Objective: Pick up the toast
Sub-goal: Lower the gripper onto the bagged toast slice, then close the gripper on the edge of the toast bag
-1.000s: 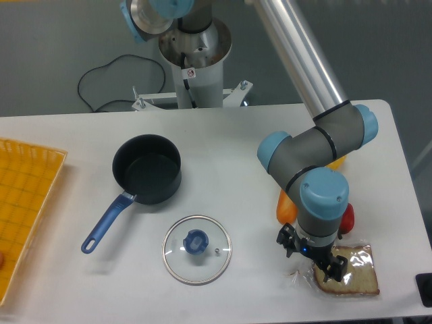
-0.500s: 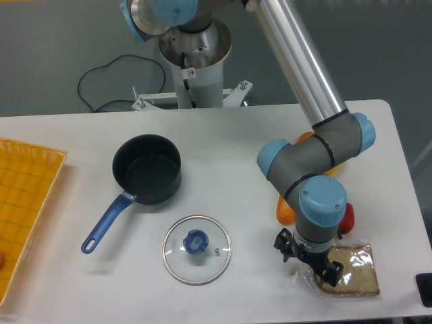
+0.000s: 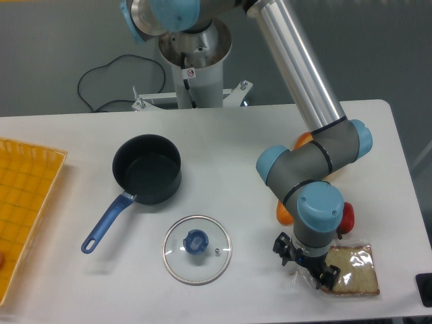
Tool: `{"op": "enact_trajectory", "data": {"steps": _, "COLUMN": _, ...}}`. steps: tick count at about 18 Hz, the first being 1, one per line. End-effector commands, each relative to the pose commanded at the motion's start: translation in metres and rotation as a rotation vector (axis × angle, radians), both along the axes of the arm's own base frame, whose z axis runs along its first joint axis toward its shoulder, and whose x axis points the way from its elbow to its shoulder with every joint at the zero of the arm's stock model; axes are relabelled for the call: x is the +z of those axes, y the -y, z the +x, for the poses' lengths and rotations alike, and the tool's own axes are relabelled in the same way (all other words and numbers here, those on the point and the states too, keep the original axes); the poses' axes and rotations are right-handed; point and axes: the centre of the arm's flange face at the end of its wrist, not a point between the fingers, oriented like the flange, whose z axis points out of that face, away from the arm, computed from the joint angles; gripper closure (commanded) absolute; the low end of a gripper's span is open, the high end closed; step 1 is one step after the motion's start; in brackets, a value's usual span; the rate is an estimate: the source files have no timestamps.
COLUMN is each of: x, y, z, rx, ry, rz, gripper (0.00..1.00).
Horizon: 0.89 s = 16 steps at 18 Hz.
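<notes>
Toast [image 3: 352, 271]: flat on the table [image 3: 229, 142] at the near right corner, close to the front edge. Pale slice, brown crust, wrapped in shiny clear plastic; wrap juts out past its left side.

Gripper [image 3: 307, 264]: pointing down at the toast's left end, over the loose plastic. Dark fingers partly hidden under the wrist; cannot tell whether they are spread or pinching the wrap, nor whether they touch the toast. The toast looks level on the table, not lifted.

Arm: grey links with blue caps, coming down from upper centre and folding over the right part of the table.

Just behind the gripper: an orange item [image 3: 284, 210] and a red item [image 3: 346, 217], both largely covered by the wrist, kind unclear. Another orange piece [image 3: 303, 141] shows behind the elbow.

Pot [image 3: 147, 169]: dark, blue handle pointing to the near left, left of centre, nothing seen inside.

Glass lid [image 3: 196, 248]: blue knob, flat on the table in front of the pot, apart from it.

Yellow tray [image 3: 23, 202]: at the left edge, cut off by the frame.

Black cable [image 3: 108, 74]: on the floor behind the table, beside the arm's base.
</notes>
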Motion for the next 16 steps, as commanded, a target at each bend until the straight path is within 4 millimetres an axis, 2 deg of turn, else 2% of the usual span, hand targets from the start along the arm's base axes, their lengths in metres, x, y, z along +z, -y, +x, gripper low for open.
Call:
{"op": "enact_trajectory", "data": {"steps": 5, "x": -0.0033, "y": -0.0002, "z": -0.0002, "rx": 0.000, "ry": 0.003, "rz": -0.002, "gripper": 0.08}}
{"op": "enact_trajectory", "data": {"steps": 16, "x": -0.0097, "y": -0.0008, "z": -0.0007, "rx": -0.002, "ry": 0.007, "rz": -0.001, "gripper": 0.22}}
